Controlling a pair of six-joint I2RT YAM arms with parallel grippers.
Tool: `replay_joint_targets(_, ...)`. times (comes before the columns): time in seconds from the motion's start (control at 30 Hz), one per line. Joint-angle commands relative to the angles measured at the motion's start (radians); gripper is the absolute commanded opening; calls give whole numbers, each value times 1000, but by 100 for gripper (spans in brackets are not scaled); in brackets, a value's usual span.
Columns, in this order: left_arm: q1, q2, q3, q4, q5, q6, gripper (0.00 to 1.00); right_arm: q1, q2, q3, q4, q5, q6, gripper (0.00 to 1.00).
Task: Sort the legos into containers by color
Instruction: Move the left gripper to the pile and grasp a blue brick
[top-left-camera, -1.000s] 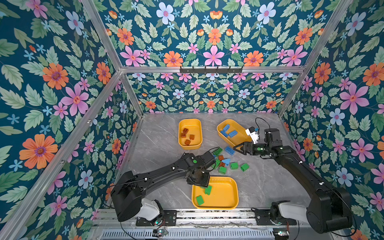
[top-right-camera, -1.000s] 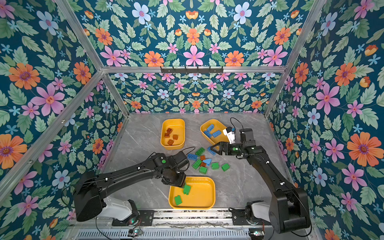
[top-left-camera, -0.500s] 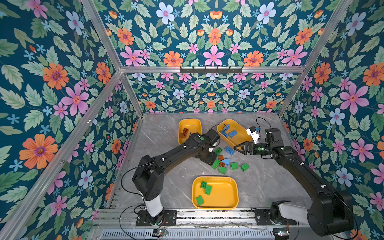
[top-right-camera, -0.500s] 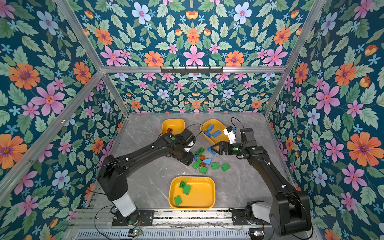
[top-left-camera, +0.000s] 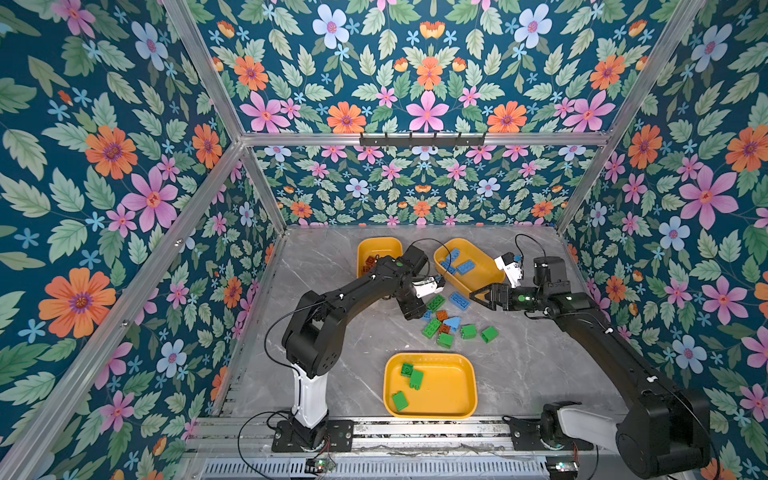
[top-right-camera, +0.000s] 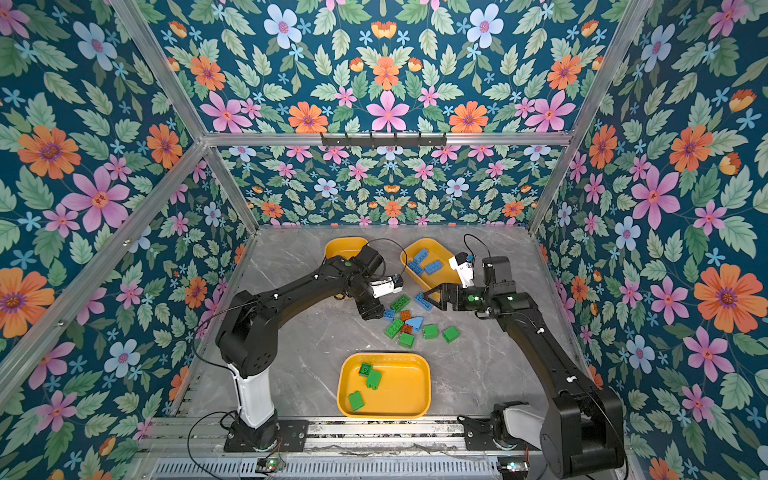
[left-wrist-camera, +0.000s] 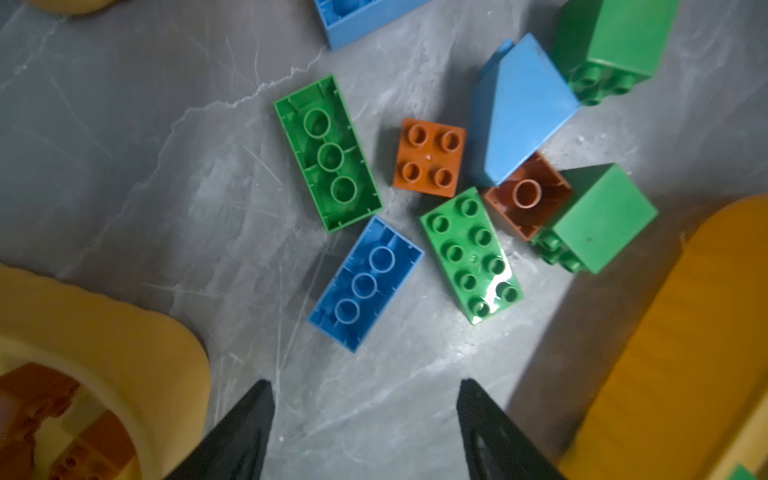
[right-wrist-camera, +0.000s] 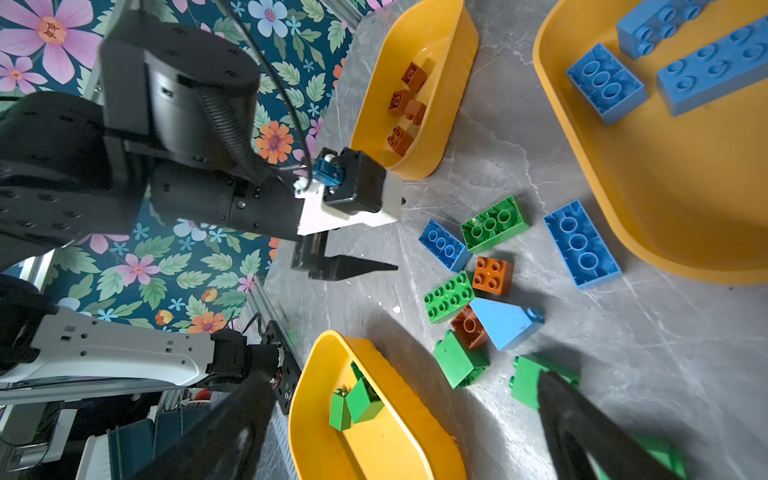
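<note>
Loose legos lie mid-table in both top views: a green oblong (left-wrist-camera: 328, 153) and a blue oblong (left-wrist-camera: 365, 282) upside down, a studs-up green oblong (left-wrist-camera: 471, 253), two brown squares (left-wrist-camera: 430, 158), a light-blue sloped piece (top-left-camera: 453, 322) and green cubes (top-left-camera: 468, 331). Of the containers, the front tray (top-left-camera: 457, 399) holds three green bricks, the back left tray (top-left-camera: 376, 249) brown ones, the back right tray (top-left-camera: 482, 274) blue ones. My left gripper (left-wrist-camera: 365, 384) hangs open and empty just left of the pile (top-left-camera: 414, 314). Open and empty too, my right gripper (top-left-camera: 478, 296) hovers at the pile's right (right-wrist-camera: 401, 380).
Floral walls with metal frame posts (top-left-camera: 257, 183) enclose the grey marble table (top-left-camera: 332, 374). The arm bases sit on a rail (top-left-camera: 415, 432) along the front edge. A blue oblong (top-left-camera: 459, 300) lies close under the back right tray's rim.
My left arm has swung from over the front tray back to the pile's left side. A third green brick now lies in that tray. The right arm has barely moved.
</note>
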Motion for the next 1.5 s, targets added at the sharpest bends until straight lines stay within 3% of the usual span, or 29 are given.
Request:
replay_joint_targets(0.0,0,40,23,61,14,108,72,-1,-8,-3,-15,14,-14,99)
replay_joint_targets(0.4,-1,157,70,81,25,161,68,-3,-17,-6,-40,27,-23,99)
replay_joint_targets(0.67,-7,172,60,66,68,168,62,-4,-12,-6,-47,25,-26,99)
replay_joint_targets(1.07,-9,163,150,-49,80,131,60,-4,-24,-16,-50,31,-24,99)
replay_joint_targets(1.47,-21,168,65,19,64,69,60,-4,-26,-20,-48,25,-19,99)
